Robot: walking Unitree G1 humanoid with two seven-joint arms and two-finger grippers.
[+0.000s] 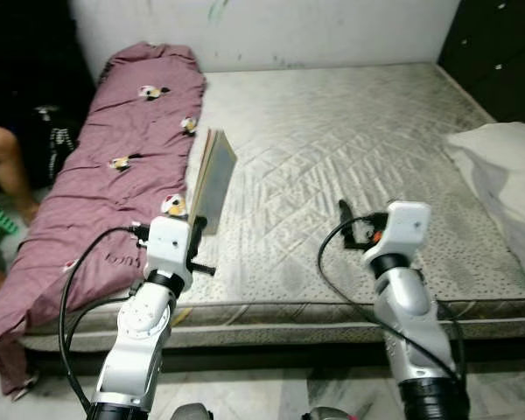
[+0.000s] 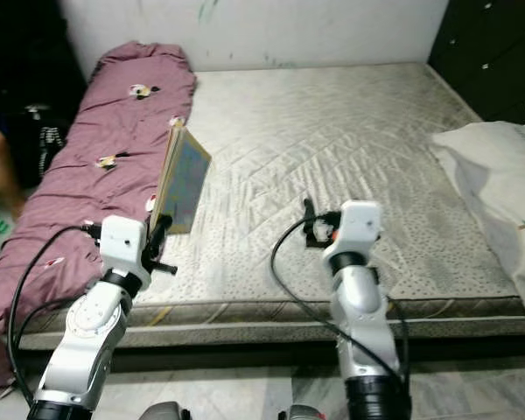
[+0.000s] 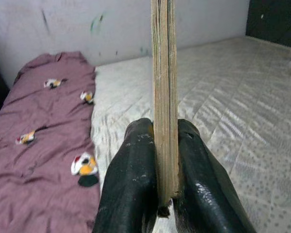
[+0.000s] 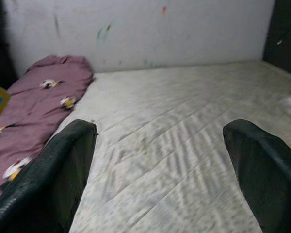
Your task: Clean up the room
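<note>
The left tool (image 3: pixel 162 189) is clamped on the lower edge of a thin book (image 1: pixel 212 179), which stands upright above it, left of centre in the left eye view, lifted over the near left part of the mattress (image 1: pixel 350 149). In the left wrist view the book's edge rises straight up between the two black fingers (image 3: pixel 131 184), which press on both of its sides. Its cover faces right in the head views and shows blue and green in the right eye view. Just left of the book lies a maroon blanket (image 1: pixel 114 166) with small cartoon patches, running from the upper left of the frame down the mattress's left side and hanging over the near corner. The right tool (image 4: pixel 160 170) hangs over the near middle of the mattress, lower centre of the frame, well apart from the book, its fingers spread wide with nothing between them. A white pillow (image 1: pixel 507 184) lies at the right edge. A person's leg (image 1: pixel 4 166) shows at the far left.
</note>
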